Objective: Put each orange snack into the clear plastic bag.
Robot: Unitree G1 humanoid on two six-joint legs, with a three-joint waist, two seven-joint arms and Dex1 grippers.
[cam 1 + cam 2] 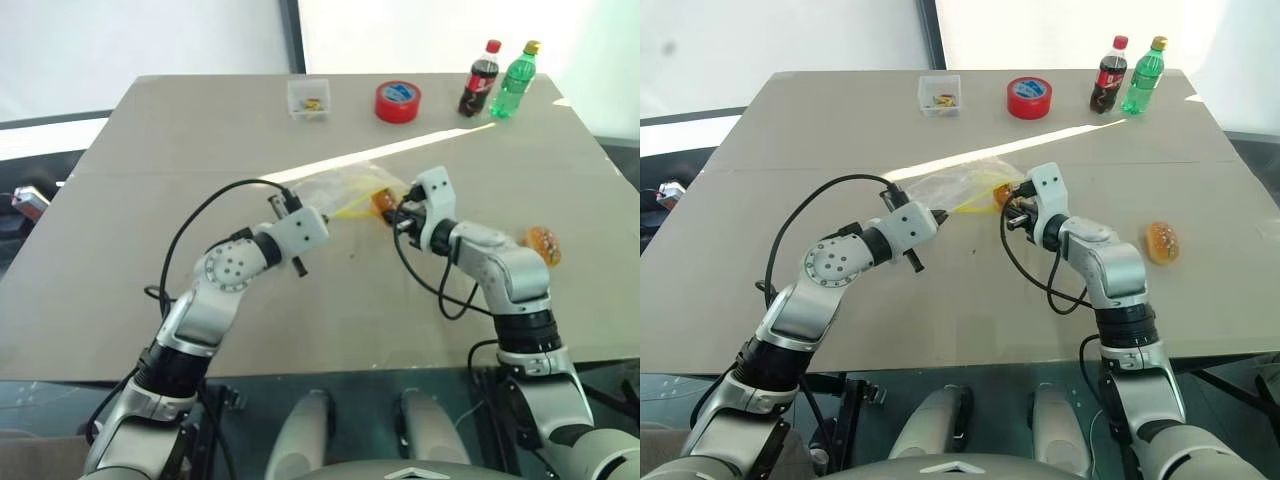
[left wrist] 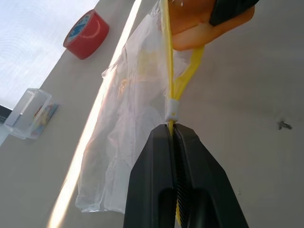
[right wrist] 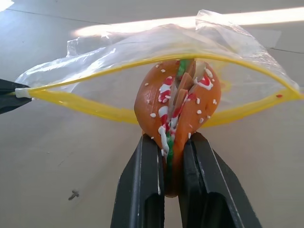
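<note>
The clear plastic bag lies crinkled mid-table with its yellow-edged mouth held wide. My left gripper is shut on one end of the yellow strip. My right gripper is shut on one orange snack, a burger shape with a red and green middle band. It holds the snack on edge right at the bag's opening, between the two yellow lips. In the head views this snack sits at the bag's right end. A second orange snack rests on the table to the right of my right arm.
A red tape roll and a small clear box with yellow bits stand at the table's far side. A cola bottle and a green bottle stand at the far right corner. A strip of sunlight crosses the table.
</note>
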